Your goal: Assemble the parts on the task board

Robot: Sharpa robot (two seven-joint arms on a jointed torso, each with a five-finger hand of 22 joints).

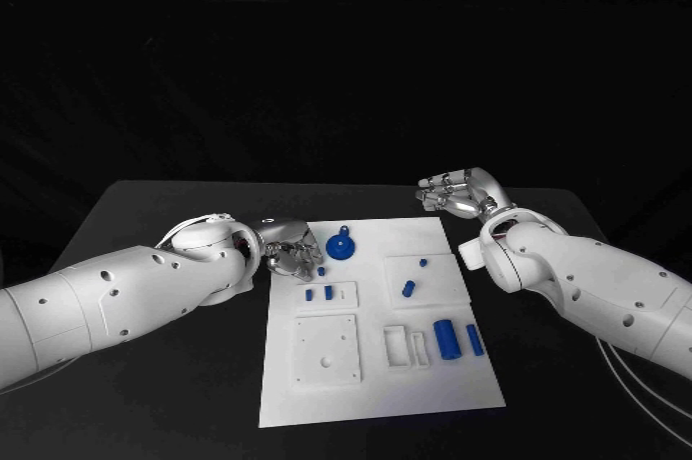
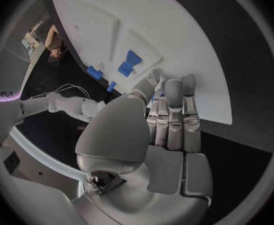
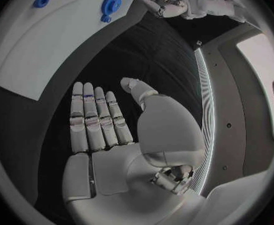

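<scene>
The white task board lies mid-table, also in the left wrist view and the right wrist view. On it lie a round blue part, small blue pieces and two blue cylinders. My left hand reaches over the board's far left edge with curled fingers. A small blue piece lies beside its fingertips. My right hand hovers off the board's far right corner, flat and holding nothing.
A white square plate and a white bracket sit on the near half of the board. Black table surrounds the board on every side. My left hand appears across the board in the right wrist view.
</scene>
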